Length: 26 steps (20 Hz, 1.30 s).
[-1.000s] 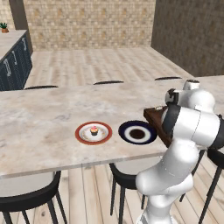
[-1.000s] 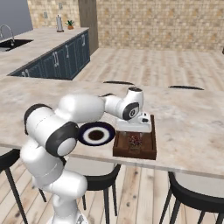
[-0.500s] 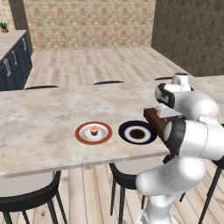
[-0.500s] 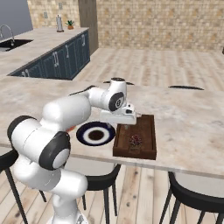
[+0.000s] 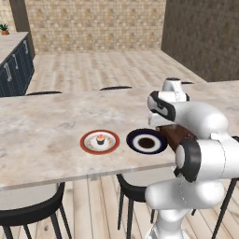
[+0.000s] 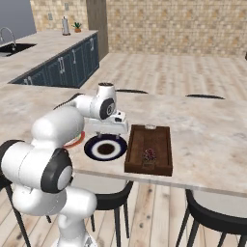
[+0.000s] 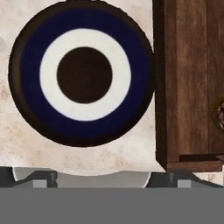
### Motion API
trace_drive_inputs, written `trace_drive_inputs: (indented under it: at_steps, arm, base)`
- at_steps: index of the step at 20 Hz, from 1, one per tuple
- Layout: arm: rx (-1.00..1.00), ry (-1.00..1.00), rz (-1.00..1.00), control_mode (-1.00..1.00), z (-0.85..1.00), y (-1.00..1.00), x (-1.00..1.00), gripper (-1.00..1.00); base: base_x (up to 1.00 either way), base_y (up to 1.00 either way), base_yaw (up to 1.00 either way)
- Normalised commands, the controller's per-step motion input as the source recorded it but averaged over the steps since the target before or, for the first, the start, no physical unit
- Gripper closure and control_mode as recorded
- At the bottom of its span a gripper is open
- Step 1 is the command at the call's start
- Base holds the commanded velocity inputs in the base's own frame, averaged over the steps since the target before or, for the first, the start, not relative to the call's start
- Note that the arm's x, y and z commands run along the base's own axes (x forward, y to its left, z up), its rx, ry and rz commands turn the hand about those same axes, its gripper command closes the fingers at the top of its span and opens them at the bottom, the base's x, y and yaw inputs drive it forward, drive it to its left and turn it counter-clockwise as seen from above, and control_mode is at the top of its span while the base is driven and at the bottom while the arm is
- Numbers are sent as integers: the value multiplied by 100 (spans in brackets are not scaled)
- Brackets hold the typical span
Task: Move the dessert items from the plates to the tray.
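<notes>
My gripper (image 6: 110, 131) hovers above the navy-rimmed plate (image 7: 83, 74); the wooden tray (image 7: 189, 83) lies at its 3 o'clock. Gripper open and empty.

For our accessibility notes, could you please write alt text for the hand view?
Seen from directly above, a round plate with a dark navy rim lies on a pale marble counter, a dark brown disc at its centre. Beside it is the edge of a dark wooden tray.
</notes>
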Motion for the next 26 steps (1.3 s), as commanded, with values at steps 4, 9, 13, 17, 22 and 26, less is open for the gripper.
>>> trace_drive_inputs:
  at_steps: [4,9,13,17,22,26]
  arm:
    - [0,0,0,-100,0,94,31,-100]
    - [0,0,0,-100,0,94,34,-100]
    - [0,0,-1,-100,0,85,29,-100]
    - [0,0,-2,-100,0,83,24,-100]
    - [0,0,-1,-100,0,52,18,-100]
    - [0,0,0,-100,-4,36,21,-100]
  base:
    - [0,0,0]
    - [0,0,0]
    - [0,0,0]
    - [0,0,0]
    - [0,0,0]
    - [0,0,0]
